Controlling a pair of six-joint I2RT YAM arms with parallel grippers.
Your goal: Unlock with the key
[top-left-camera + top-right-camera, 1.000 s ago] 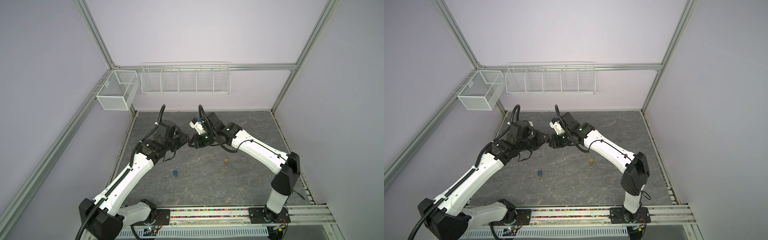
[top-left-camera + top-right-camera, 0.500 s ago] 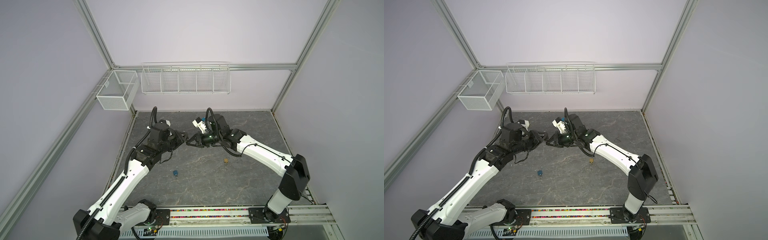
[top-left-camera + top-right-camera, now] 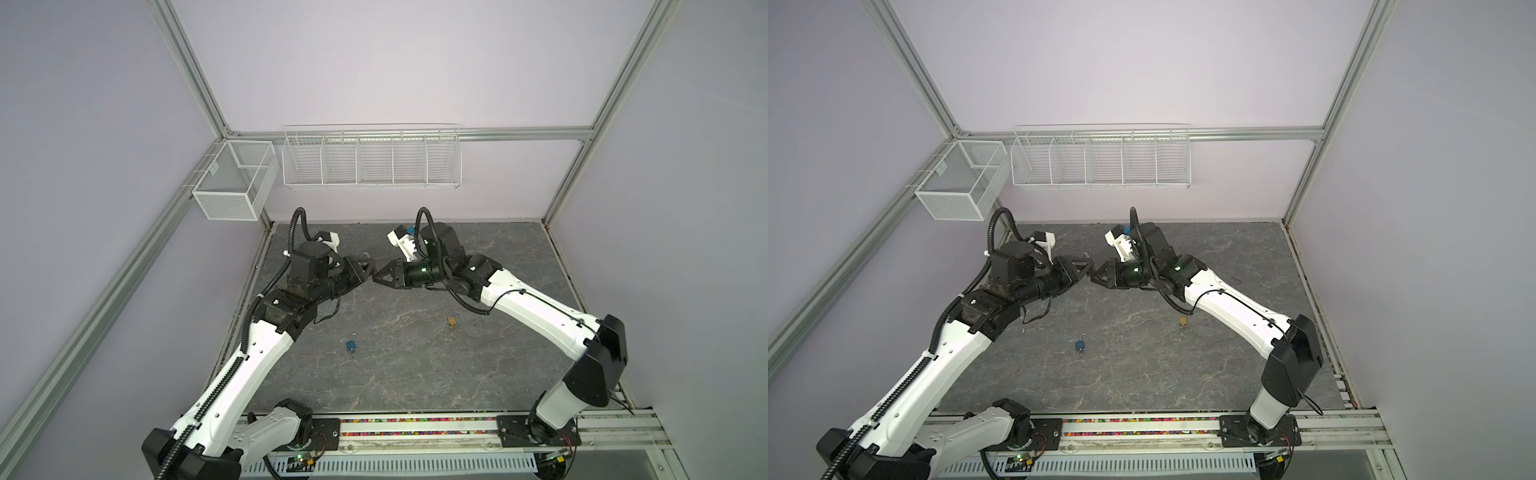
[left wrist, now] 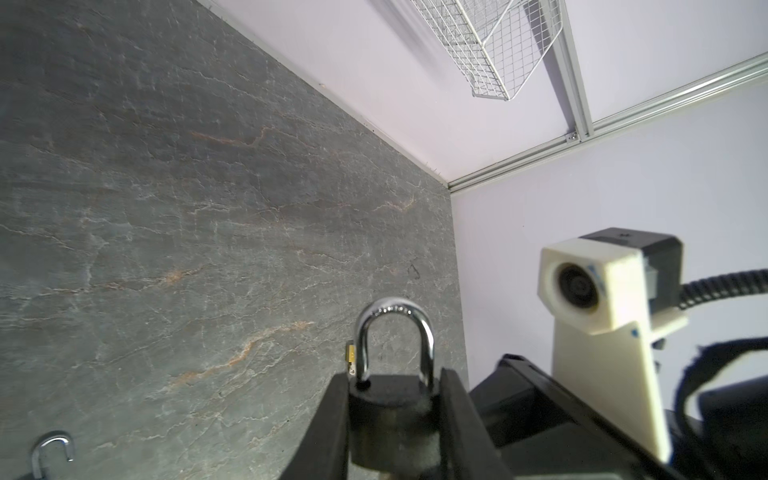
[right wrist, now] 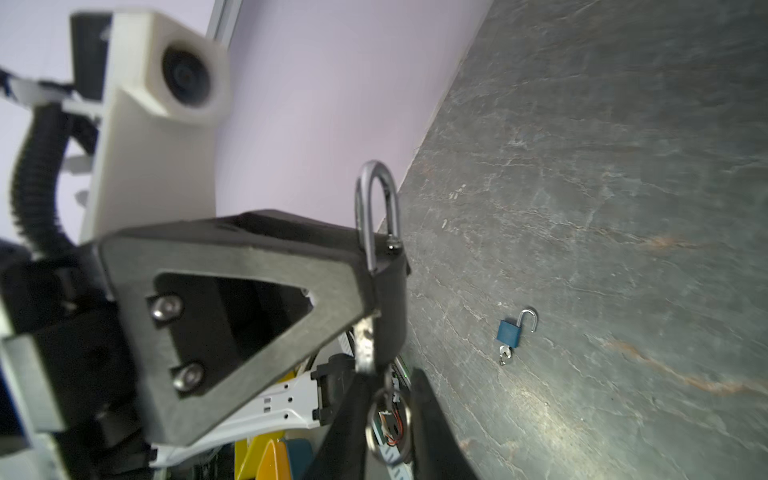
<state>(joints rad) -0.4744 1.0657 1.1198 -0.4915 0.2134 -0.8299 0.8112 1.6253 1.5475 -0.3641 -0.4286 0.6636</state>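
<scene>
Left gripper (image 4: 395,376): my jaws clamp the black metal padlock with chrome shackle (image 4: 392,424) between them. Right gripper (image 5: 388,376): my jaws parted, empty; silver key (image 5: 365,345) just ahead, in the lock's base. Risk: the dangling key ring (image 5: 388,424) could snag a jaw, dragging the key out.

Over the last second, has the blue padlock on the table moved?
No. The blue padlock lies in the same spot, equally far from the front rail and the brass padlock.
</scene>
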